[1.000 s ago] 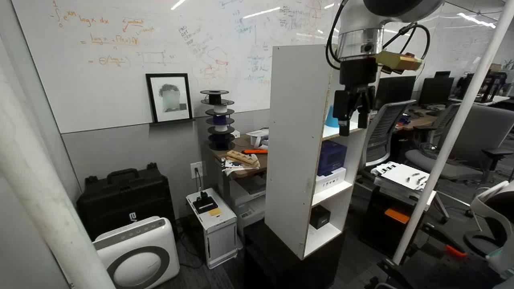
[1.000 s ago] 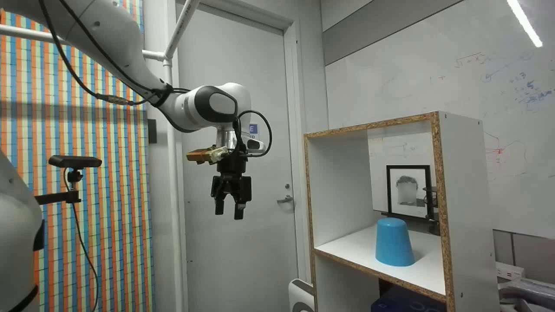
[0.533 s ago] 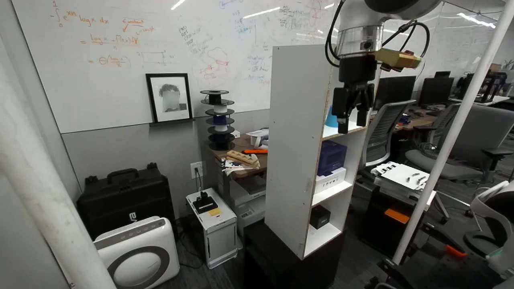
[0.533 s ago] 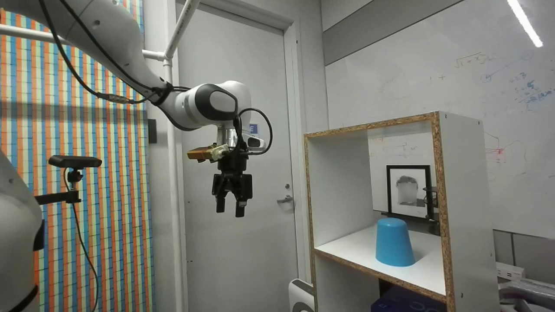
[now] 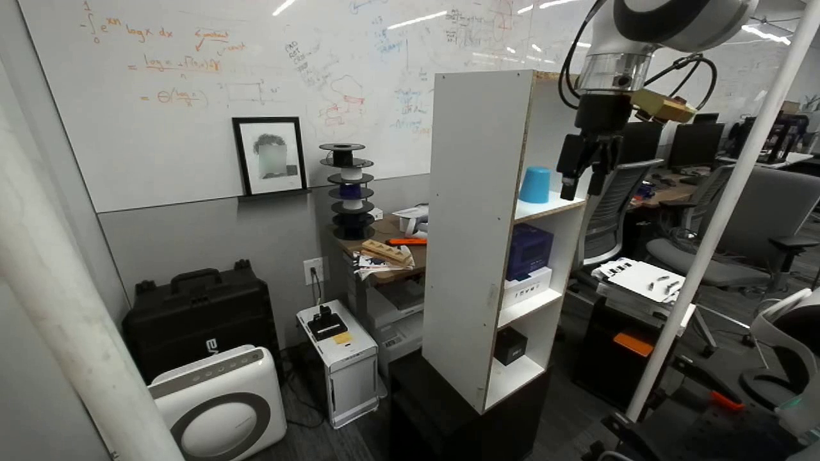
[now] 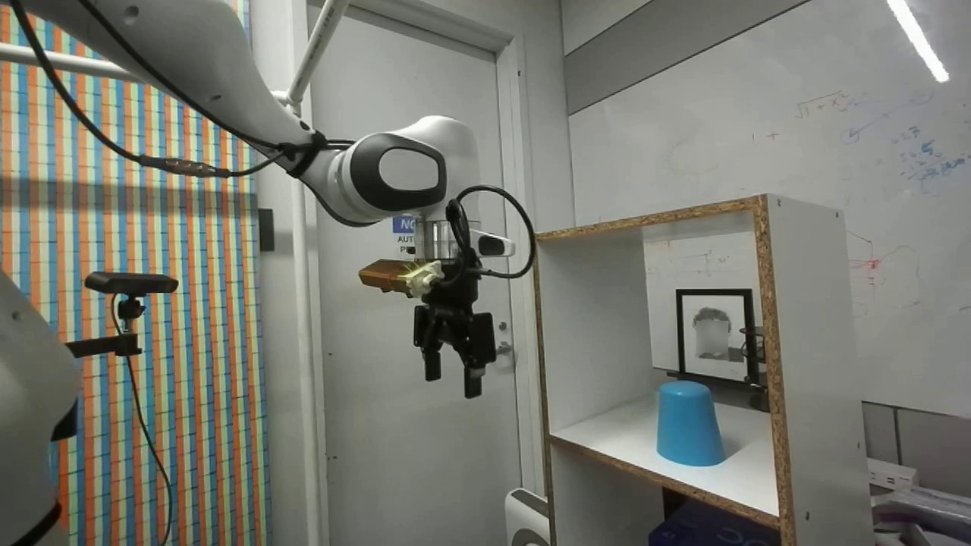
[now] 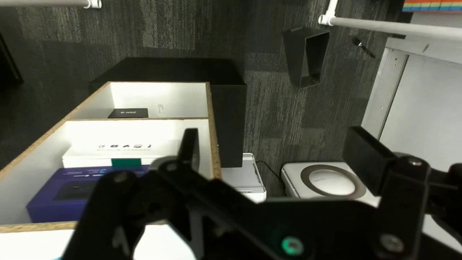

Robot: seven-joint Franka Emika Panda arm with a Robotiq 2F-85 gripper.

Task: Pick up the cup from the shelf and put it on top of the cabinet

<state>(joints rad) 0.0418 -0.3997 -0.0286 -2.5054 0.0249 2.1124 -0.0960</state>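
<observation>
Streaky glare on the whiteboard (image 5: 269,80), overexposed shelf (image 7: 32,242) and partly blurry hand (image 7: 276,150) in the wrist view

arm (image 6: 201,53) outstretched | wrist (image 6: 410,171) bent down | gripper (image 6: 453,378) pointing downward, fingers (image 6: 473,383) parted wide

In an exterior view, a whiteboard (image 5: 275,77) with handwritten formulas spans the far side, behind a black-framed picture (image 5: 270,155). Right of that picture, a stack of spools (image 5: 351,191) stands on a brown tabletop (image 5: 386,227). Near left, a white appliance (image 5: 221,403) with a round front stands before a black hard case (image 5: 198,314); grey office chairs (image 5: 610,208) are at right. In an exterior view, an orange-and-blue striped panel (image 6: 152,235) is left of a grey door (image 6: 410,447).
</observation>
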